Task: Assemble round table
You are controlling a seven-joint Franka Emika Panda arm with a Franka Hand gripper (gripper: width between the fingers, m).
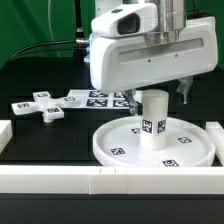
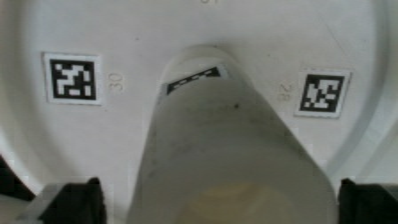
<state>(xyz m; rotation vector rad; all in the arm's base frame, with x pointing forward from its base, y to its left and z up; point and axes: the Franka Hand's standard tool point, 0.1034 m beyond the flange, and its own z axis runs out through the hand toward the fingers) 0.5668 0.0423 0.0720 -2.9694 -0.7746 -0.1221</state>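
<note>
The round disc (image 1: 112, 141) lies flat with its rim up at the exterior view's right. The short cylinder leg (image 1: 152, 121) stands upright at its centre. My gripper (image 1: 156, 95) hangs straight over the leg, its white hand just above the leg's top. In the wrist view the leg (image 2: 217, 130) runs between my two dark fingertips (image 2: 75, 200), with a small gap on each side. My gripper (image 2: 217, 203) is open around the leg. The disc floor (image 2: 125, 140) with two tags shows behind the leg. The cross-shaped foot (image 1: 40, 106) lies on the table at the exterior view's left.
The marker board (image 1: 100, 98) lies behind the disc, partly hidden by my hand. A long white rail (image 1: 60, 179) runs along the front. Short rail ends stand at the left (image 1: 4, 135) and right (image 1: 215, 135). A green backdrop is behind.
</note>
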